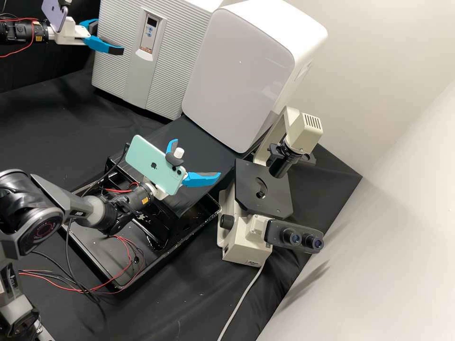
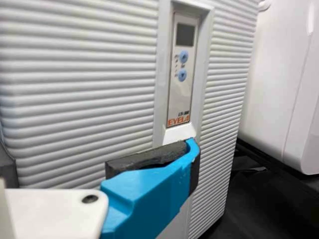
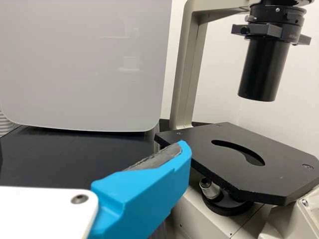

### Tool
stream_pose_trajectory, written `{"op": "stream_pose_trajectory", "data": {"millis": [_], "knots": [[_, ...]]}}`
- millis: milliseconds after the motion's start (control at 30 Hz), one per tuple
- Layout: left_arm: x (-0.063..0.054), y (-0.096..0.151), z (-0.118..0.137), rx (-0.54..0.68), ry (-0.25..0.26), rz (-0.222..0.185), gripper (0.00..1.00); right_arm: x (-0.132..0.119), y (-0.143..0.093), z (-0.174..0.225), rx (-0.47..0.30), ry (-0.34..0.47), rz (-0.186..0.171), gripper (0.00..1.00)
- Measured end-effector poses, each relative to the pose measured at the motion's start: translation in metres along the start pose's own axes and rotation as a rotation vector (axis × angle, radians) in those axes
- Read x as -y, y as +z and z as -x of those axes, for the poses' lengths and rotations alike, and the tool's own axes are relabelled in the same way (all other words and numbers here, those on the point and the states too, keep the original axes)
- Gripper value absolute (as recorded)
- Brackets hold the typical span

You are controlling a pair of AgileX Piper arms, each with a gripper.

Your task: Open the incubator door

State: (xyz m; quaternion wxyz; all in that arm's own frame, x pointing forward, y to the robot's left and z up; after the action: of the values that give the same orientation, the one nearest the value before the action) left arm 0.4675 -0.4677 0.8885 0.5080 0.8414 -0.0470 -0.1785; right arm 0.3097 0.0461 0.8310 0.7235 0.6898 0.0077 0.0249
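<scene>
Because the door (image 2: 89,94) must swing from its front edge, I judge, my left gripper (image 1: 110,38) stands before it with fingers spread, one fingertip near the pale lip (image 2: 179,133) under the control panel (image 2: 182,74), likely to hook it; I can't tell if they touch. The incubator (image 1: 118,66) sits shut, ribbed front facing that gripper, long axis apparently upright along the panel. My right gripper (image 1: 197,157), also spread, hangs beside the microscope (image 1: 260,203), probably spare.

The bench (image 1: 339,180) is draped in wrinkled black cloth (image 1: 180,308); pale walls (image 1: 384,85) are marked by soft shadows (image 1: 310,284).
</scene>
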Motion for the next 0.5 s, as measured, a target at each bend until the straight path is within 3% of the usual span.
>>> {"op": "stream_pose_trajectory", "data": {"millis": [500], "knots": [[-0.0008, 0.0033, 0.0034, 0.004, 0.02, 0.03, 0.0, 0.0, 0.0, 0.0, 0.0, 0.0, 0.0, 1.0]]}}
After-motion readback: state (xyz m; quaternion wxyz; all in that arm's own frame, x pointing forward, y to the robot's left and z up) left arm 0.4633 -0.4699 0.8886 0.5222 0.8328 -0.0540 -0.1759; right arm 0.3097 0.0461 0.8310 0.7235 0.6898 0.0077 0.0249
